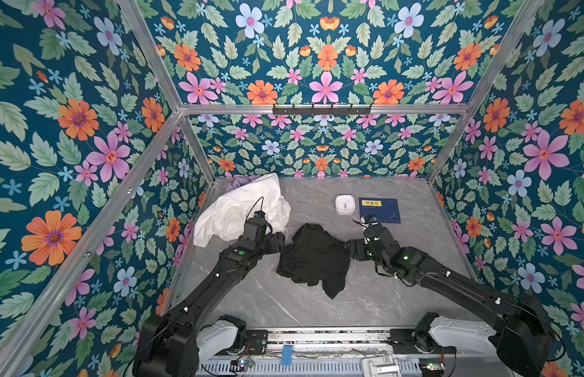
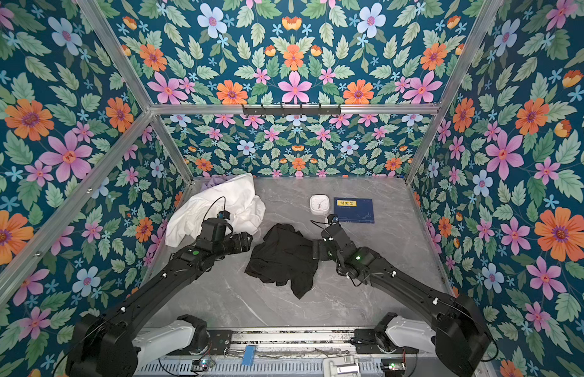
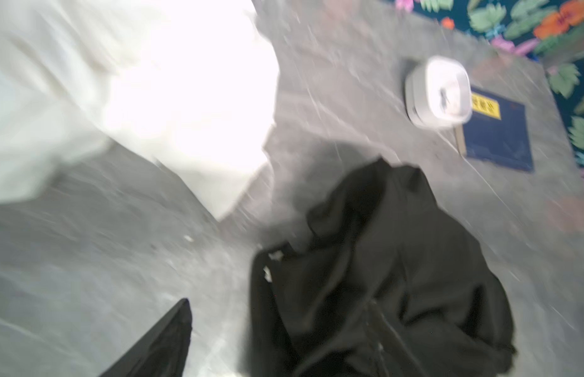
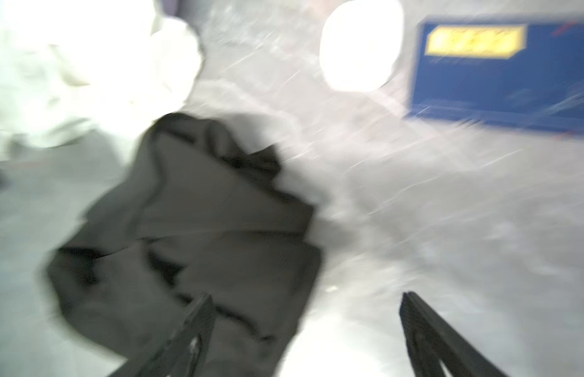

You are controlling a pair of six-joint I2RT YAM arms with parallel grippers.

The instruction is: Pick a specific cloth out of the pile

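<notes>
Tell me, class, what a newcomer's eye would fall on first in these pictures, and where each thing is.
The loud floral walls wrap around the work area at the back and both sides. On the grey marbled table, the crumpled black cloth lies alone in the middle, apart from the big white cloth heaped in the far left corner.

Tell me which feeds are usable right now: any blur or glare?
Both top views are sharp and evenly lit, and the black cloth reads clearly. The left wrist view is motion-blurred, with the white cloth blown out. The right wrist view is even blurrier, its clock a glare blob.
</notes>
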